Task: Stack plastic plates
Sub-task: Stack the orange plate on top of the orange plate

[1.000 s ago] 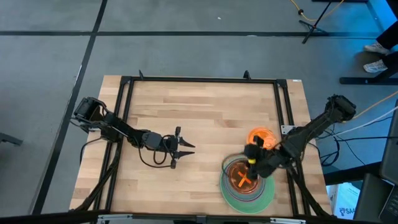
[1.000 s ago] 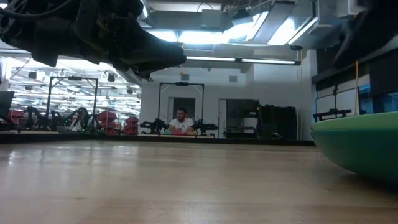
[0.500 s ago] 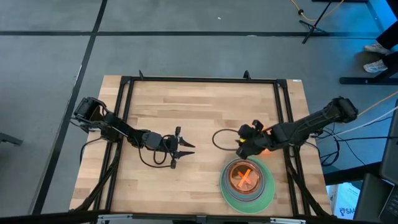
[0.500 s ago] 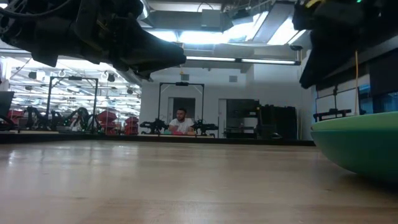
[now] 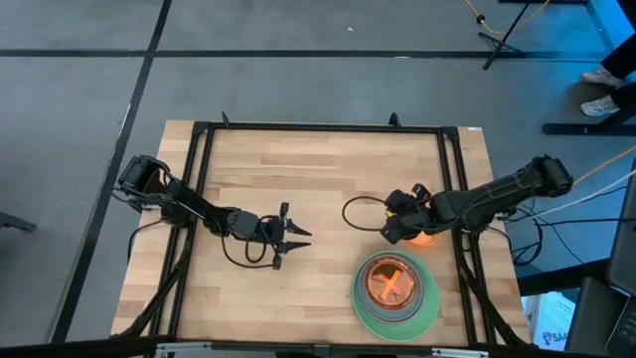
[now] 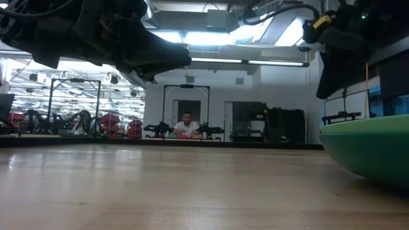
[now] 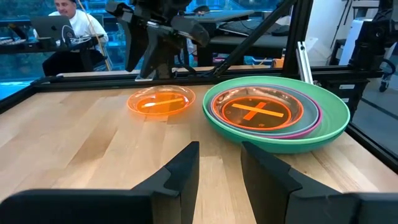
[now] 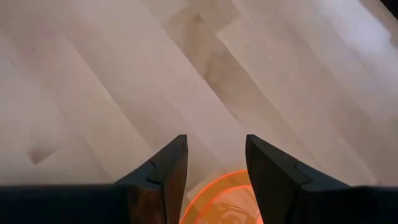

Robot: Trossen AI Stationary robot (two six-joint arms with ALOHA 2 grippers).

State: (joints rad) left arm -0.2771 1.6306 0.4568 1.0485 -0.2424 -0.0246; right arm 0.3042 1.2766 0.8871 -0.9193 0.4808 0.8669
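A stack of plastic plates stands near the table's front right: a mint green plate at the bottom, smaller ones nested in it, and an orange one on top. A single orange plate lies flat on the wood just beyond the stack. My right gripper hangs open above this plate's left edge, slanting down, with nothing between its fingers. My left gripper hovers open and level over the table's middle, pointing at the plates.
A black metal frame borders the wooden table. A black cable loops by the right gripper. Bare wood lies across the far half and the left. A person sits in the room beyond the table.
My right gripper has swung from above the stack toward the table's far edge and now hangs over the single orange plate. It has tipped and rolled on the way. Its fingers keep the same gap. The plates have not moved.
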